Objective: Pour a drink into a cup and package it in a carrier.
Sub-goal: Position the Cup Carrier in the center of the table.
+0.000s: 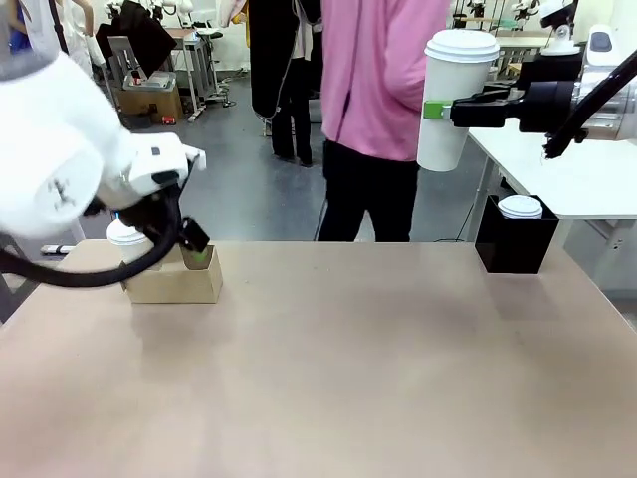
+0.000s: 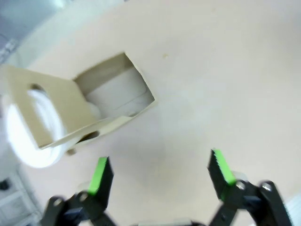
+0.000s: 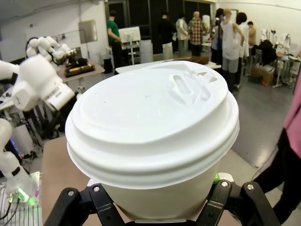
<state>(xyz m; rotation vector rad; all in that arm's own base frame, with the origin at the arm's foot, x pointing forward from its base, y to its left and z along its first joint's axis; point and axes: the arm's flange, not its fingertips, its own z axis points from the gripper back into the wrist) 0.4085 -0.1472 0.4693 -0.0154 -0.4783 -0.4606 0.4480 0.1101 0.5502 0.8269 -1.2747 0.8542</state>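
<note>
Up at the far right, well above table height: right gripper (image 1: 441, 111) (image 3: 157, 209) closed on a plain white tapered paper cup (image 1: 448, 139) (image 3: 155, 188), black fingers either side of the cup wall, one green pad (image 1: 431, 110) visible against its left flank in the front view. Cup upright, capped with a white plastic sip lid (image 1: 461, 45) (image 3: 150, 113); grip sits about mid-wall, below the lid rim. Arm reaches in level from the right edge. Behind the cup stands a person in a pink top and black trousers (image 1: 373, 90), at the far side of the table. Below the held cup, at the table's far right, a black box (image 1: 515, 249) with a white round lid (image 1: 520, 207) showing at its top; well apart from the gripper. Over at the left: left gripper (image 1: 196, 251) (image 2: 160, 172) with jaws spread wide, holding nothing, green-padded fingertips (image 2: 99, 172) over bare table. From the wrist camera it hangs just beside a low brown cardboard cup carrier (image 1: 174, 286) (image 2: 120, 92), not touching it; in the front view it overlaps the carrier's right end. Carrier sits on the beige tabletop (image 1: 348, 358) near the far left edge, tall handle tab (image 2: 51, 106) standing up the middle with an oval hand hole. A second white-lidded cup (image 1: 126, 237) (image 2: 23, 134) on the far side of that tab, blurred in the wrist view; cannot tell how deep it sits in its slot. Slot on the gripper's side shows pale inner walls.
</note>
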